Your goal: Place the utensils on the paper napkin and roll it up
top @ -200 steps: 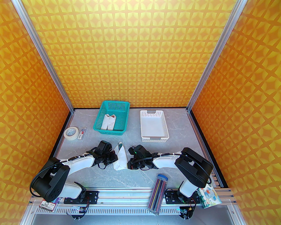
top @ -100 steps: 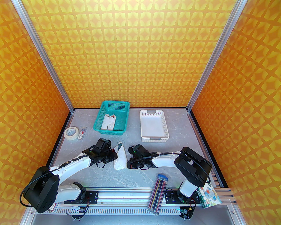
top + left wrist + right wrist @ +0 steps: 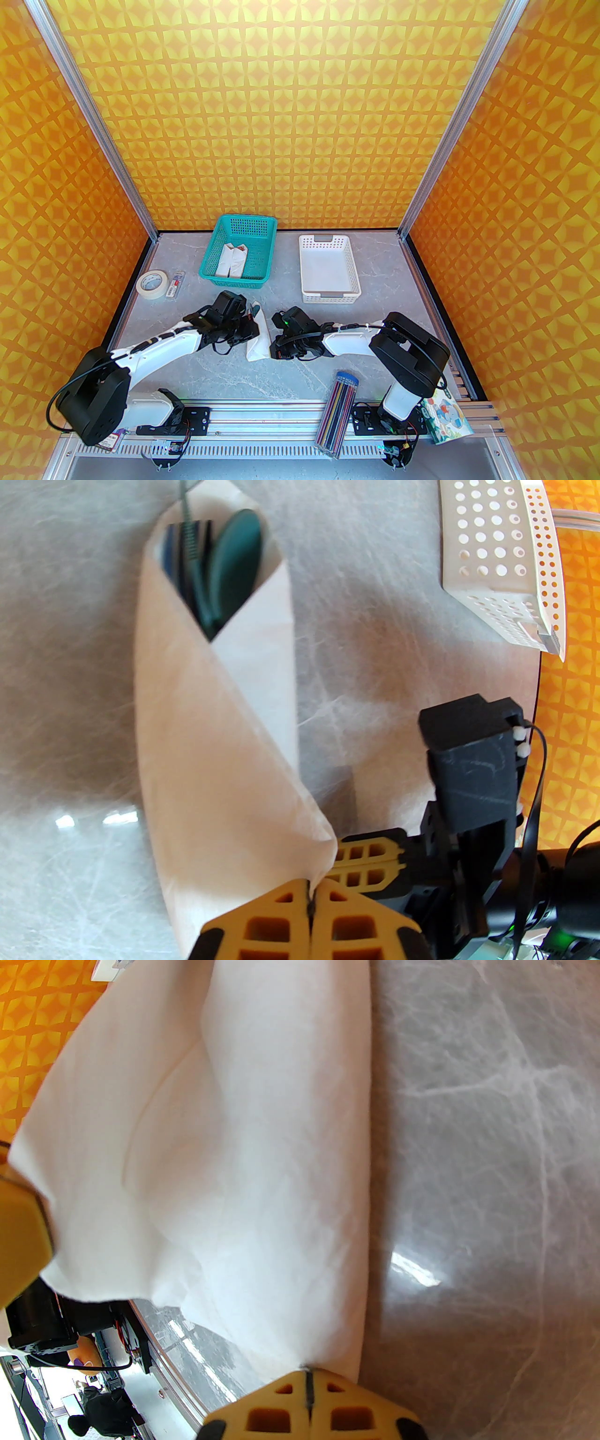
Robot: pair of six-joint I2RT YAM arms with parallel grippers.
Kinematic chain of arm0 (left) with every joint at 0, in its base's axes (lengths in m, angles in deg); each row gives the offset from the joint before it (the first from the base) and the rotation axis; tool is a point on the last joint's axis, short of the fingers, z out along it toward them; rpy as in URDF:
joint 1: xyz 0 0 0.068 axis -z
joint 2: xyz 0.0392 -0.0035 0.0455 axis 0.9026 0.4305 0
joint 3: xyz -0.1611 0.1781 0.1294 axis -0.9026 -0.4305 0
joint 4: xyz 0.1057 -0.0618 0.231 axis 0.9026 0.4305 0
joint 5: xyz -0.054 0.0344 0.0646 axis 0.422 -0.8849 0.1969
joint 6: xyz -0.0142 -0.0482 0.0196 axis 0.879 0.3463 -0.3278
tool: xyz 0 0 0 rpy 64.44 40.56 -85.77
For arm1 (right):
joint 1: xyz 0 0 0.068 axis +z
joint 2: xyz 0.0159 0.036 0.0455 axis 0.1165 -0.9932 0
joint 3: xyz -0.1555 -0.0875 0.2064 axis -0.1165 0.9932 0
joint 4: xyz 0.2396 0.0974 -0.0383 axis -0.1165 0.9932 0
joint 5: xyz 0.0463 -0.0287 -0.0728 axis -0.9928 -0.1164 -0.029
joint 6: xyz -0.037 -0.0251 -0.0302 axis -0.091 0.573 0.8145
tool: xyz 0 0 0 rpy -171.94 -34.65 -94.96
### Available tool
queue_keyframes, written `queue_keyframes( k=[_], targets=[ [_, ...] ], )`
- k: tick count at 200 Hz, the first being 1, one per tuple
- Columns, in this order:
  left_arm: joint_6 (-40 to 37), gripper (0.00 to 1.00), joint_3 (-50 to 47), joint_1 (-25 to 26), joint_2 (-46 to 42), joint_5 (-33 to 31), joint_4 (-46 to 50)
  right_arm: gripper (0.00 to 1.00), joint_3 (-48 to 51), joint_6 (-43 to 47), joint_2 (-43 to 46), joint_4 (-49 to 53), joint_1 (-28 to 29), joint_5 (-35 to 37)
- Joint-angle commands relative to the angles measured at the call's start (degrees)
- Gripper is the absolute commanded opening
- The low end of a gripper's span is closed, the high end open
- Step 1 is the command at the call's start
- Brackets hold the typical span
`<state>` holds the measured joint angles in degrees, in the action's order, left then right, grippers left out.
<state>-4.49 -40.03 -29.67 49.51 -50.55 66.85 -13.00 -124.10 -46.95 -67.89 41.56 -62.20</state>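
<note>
While the left gripper (image 3: 311, 896) and right gripper (image 3: 308, 1382) sit pinched closed, apparently on opposite edges of the thin white paper napkin (image 3: 258, 344) wrapped around the dark teal plastic utensils (image 3: 225, 573) at the overhead frame's lower centre, an uneven pull could tear it or spill them.

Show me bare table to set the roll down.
Free: strip between napkin and front rail, left of the pencils; patch right of the white basket. Crowded: centre, left claw and right claw shut on the napkin; tape by the teal basket.
</note>
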Motion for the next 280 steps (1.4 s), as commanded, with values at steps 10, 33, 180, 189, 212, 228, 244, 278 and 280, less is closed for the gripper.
queue_keyframes(
  k=[10, 33, 180, 189, 212, 228, 244, 278, 280],
  targets=[
    [0.4, 0.00, 3.1, 0.6, 3.6, 1.5, -1.8, 0.00, 0.6, 1.5, -3.1, 7.9, 0.2, 5.2],
    [0.6, 0.00, 4.3, 1.0, 6.1, 1.9, -3.2, 0.00, 0.7, 1.5, -3.2, 7.8, 0.2, 5.2],
    [0.1, 0.00, 12.8, 2.5, 18.5, 2.8, -6.8, 0.00, 0.9, 1.8, -3.3, 8.3, 0.2, 5.4],
    [0.4, 0.00, 12.9, 2.5, 18.9, 2.8, -7.1, 0.00, 0.9, 1.8, -3.3, 8.3, 0.1, 5.4],
    [1.0, 0.00, 12.3, 2.5, 19.1, 1.7, -7.7, 0.00, 1.3, 1.5, -3.1, 7.9, 0.2, 5.5],
    [1.6, 0.00, 11.4, 2.6, 18.5, 0.6, -8.1, 0.00, 1.4, 1.2, -3.0, 7.3, 0.1, 5.5],
    [2.0, 0.00, 10.5, 2.5, 17.7, 0.1, -8.6, 0.00, 1.6, 0.9, -3.1, 6.8, 0.1, 5.2],
    [3.3, 0.00, 9.3, 2.4, 16.6, -0.2, -10.2, 0.00, 1.6, 0.7, -3.3, 6.5, 0.1, 5.2],
    [3.4, 0.00, 9.3, 2.4, 16.7, -0.2, -10.3, 0.00, 1.7, 0.7, -3.4, 6.4, 0.1, 5.2]
  ],
)
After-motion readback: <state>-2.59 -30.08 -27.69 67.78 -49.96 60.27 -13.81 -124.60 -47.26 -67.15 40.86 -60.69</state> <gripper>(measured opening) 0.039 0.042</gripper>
